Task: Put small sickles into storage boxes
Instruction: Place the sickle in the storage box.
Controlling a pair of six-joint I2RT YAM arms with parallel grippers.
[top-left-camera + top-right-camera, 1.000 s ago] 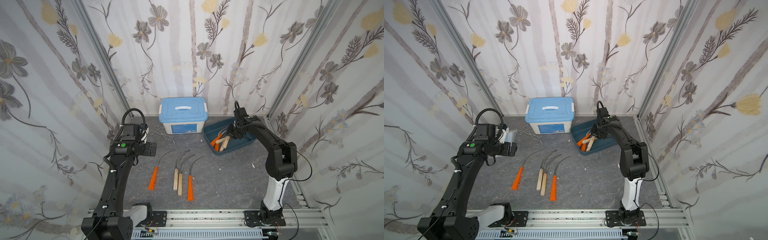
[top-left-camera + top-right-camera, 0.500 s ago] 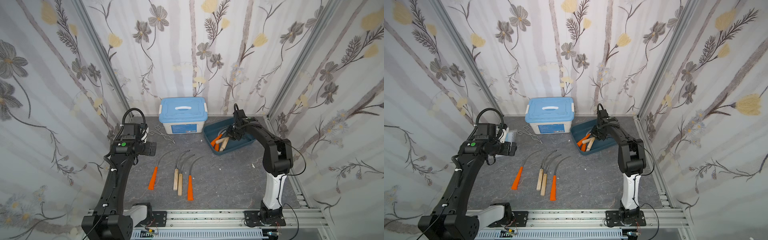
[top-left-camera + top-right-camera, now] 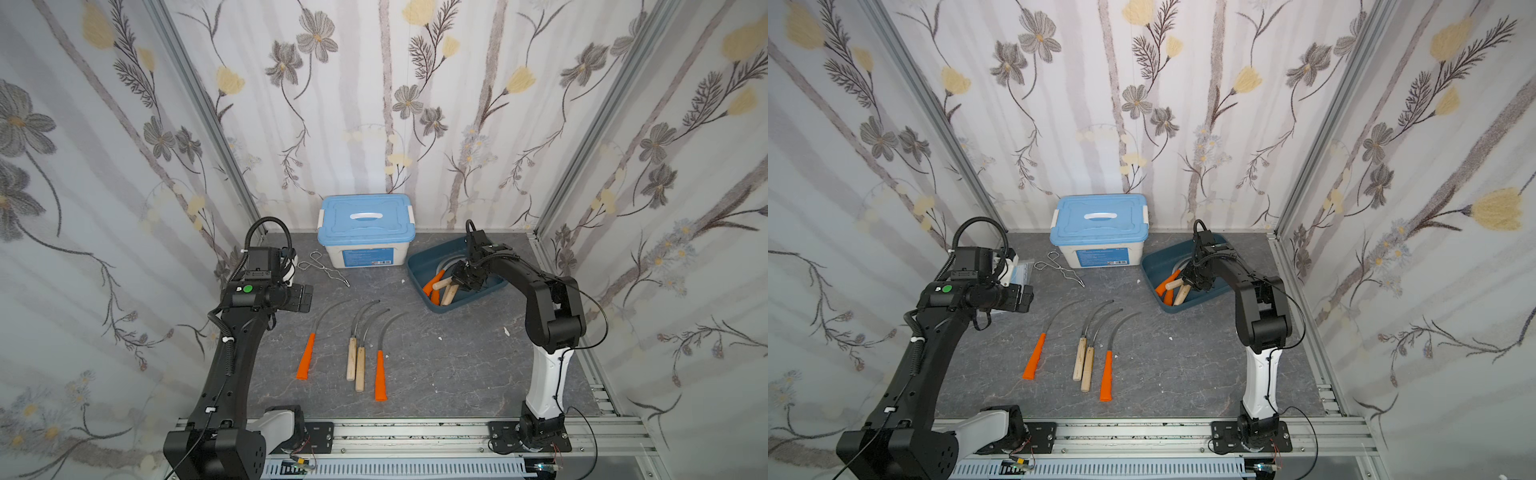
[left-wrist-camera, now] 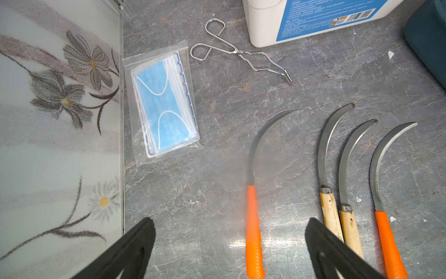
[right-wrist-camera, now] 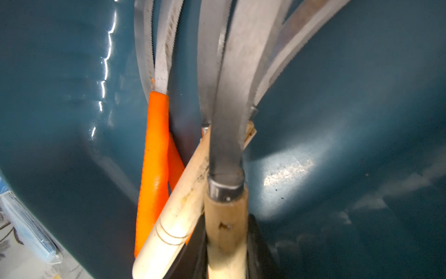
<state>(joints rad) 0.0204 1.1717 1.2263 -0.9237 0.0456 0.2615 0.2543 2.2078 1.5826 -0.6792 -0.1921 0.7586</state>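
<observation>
Several small sickles lie in a row on the grey floor: an orange-handled one (image 3: 305, 357), two wooden-handled ones (image 3: 352, 357) (image 3: 360, 368), and another orange one (image 3: 380, 374). The teal storage box (image 3: 419, 270) at the back right holds several more, with orange and wooden handles. My right gripper (image 3: 459, 282) sits low inside it, shut on a wooden-handled sickle (image 5: 226, 212) that lies across the others. My left gripper (image 3: 305, 295) hangs open at the left, above the floor; the orange handle (image 4: 252, 229) shows between its fingers but far below them.
A white box with a blue lid (image 3: 365, 232) stands at the back wall, beside the storage box. Wire tongs (image 4: 241, 53) and a bag of face masks (image 4: 164, 103) lie at the back left. Flowered walls close in three sides.
The right arm's elbow has shifted slightly while its gripper stays in the storage box on the sickle. The left arm has not moved.
</observation>
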